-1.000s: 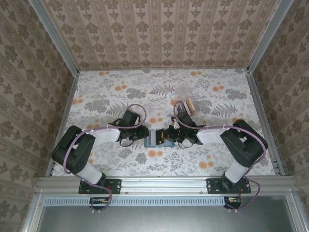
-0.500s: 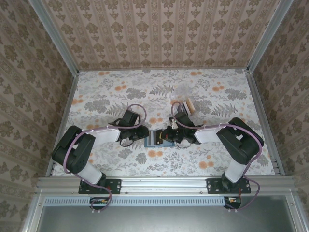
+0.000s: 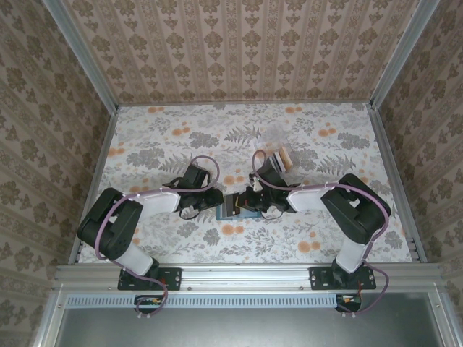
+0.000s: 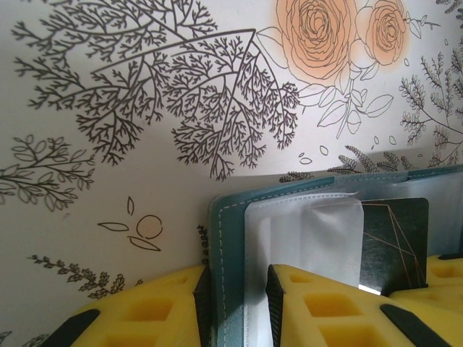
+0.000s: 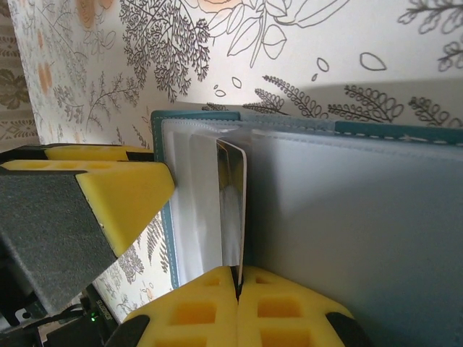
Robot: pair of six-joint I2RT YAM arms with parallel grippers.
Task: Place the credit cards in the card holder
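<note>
The teal card holder [image 3: 234, 207] lies open at mid-table between both grippers. My left gripper [image 4: 239, 307] is part open over the card holder's [image 4: 230, 238] left cover edge, together with a clear sleeve. A dark grey credit card [image 4: 394, 242] with thin gold lines sits partly under the translucent pocket. In the right wrist view that credit card [image 5: 233, 206] shows edge-on, standing over the card holder's [image 5: 354, 238] grey inner face, with my right gripper [image 5: 237, 280] shut on its near end. From above, the right gripper [image 3: 252, 202] meets the holder's right side and the left gripper [image 3: 217, 204] its left.
A small stack of other cards [image 3: 280, 157] lies behind the right arm. The floral table cover [image 3: 166, 144] runs out to metal rails and patterned walls on three sides. The left gripper's yellow fingers [image 5: 123, 191] are close beside the card.
My right gripper has moved left with the dark card, further over the open holder. The left arm has stayed put, still part open over the cover's edge.
</note>
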